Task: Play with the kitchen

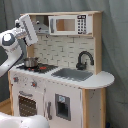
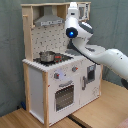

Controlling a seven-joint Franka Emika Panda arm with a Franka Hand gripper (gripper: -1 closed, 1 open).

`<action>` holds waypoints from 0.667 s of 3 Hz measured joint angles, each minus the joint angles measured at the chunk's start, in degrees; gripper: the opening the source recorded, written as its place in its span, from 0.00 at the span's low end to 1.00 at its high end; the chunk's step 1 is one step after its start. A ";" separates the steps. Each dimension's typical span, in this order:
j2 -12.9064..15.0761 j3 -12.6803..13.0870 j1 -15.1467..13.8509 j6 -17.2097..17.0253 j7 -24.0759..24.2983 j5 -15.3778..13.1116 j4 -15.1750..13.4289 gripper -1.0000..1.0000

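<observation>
The kitchen point(image 1: 60, 75) point(image 2: 55, 75) stands upright on a wooden floor point(image 2: 95, 112) against a grey curtain point(image 1: 115, 45), white below and light wood above. In the first exterior view the arm point(image 1: 12, 47) comes in from the first exterior view's left, and its end effector point(image 1: 27, 30) is raised in front of the upper part of the kitchen, at about the height of the hood point(image 2: 49, 20). Whether its fingers are wide or narrow cannot be told in either view; nothing is seen held.

Below the end effector, on the stove point(image 1: 37, 66), sits a small metal pot point(image 1: 30, 62) point(image 2: 46, 56), apart from the end effector. To the first exterior view's right of the end effector, at about the same height, is the microwave point(image 1: 70, 25). Lower and further to the first exterior view's right are the grey sink point(image 1: 72, 75) and the black faucet point(image 1: 85, 59) behind it. Well below the end effector, in the front panel, is the oven door point(image 1: 26, 104) point(image 2: 65, 96).

In the second exterior view the arm point(image 2: 100, 52) reaches in from the second exterior view's right, its wrist with a blue light point(image 2: 73, 33) above the desk of the kitchen, beside the pot.
</observation>
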 joint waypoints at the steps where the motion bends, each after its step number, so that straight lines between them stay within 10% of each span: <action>1: 1.86 1.39 -2.80 -2.92 0.78 3.39 0.66 0.00; 2: 5.06 2.03 -5.81 -5.87 0.73 3.39 3.06 0.00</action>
